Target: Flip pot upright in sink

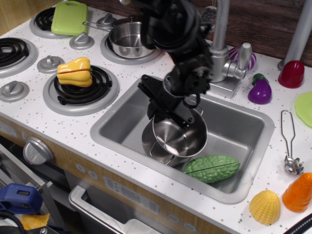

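The shiny steel pot (179, 138) stands in the grey sink (239, 124), left of its middle, tilted a little with its open mouth facing up and toward the camera. A wire loop handle shows at its lower left. My black gripper (165, 108) reaches down from above and is shut on the pot's far-left rim. The arm hides part of the rim and the sink's back wall.
A green bumpy vegetable (212, 168) lies in the sink against the pot's right front. The faucet (220, 44) stands behind. A long-handled steel pan (127, 38) and a yellow pepper (74, 71) sit on burners. Tongs (291, 146), an eggplant (260, 89) and a red cup (291, 74) are at the right.
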`<state>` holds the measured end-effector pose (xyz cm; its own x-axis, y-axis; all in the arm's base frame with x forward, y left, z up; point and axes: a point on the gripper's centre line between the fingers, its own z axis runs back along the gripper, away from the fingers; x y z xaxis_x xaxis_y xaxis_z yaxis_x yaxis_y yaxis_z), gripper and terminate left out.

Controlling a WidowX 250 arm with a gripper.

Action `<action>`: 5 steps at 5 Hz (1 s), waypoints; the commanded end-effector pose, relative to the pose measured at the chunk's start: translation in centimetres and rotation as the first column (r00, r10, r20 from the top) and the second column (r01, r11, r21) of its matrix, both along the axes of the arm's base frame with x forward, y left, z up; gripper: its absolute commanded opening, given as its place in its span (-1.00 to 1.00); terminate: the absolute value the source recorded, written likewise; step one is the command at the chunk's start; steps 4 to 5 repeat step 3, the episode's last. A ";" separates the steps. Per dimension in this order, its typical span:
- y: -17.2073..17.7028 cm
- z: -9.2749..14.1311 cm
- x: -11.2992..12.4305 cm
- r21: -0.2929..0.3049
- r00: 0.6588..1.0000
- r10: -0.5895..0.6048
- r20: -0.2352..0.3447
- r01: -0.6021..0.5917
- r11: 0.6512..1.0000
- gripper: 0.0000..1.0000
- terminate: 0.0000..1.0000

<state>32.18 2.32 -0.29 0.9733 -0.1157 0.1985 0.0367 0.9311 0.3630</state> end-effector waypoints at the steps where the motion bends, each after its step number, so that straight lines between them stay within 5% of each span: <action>1: 0.7 1.6 1.0 -0.138 0.999 0.015 0.037 -0.010 0.990 -1.00 -1.00; 2: 1.2 0.7 1.1 -0.276 0.999 0.031 0.010 -0.027 0.961 -1.00 -1.00; 3: 1.2 0.3 1.2 -0.297 0.999 0.025 0.034 -0.013 0.955 -1.00 1.00; 5: 1.2 0.3 1.2 -0.297 0.999 0.025 0.034 -0.013 0.955 -1.00 1.00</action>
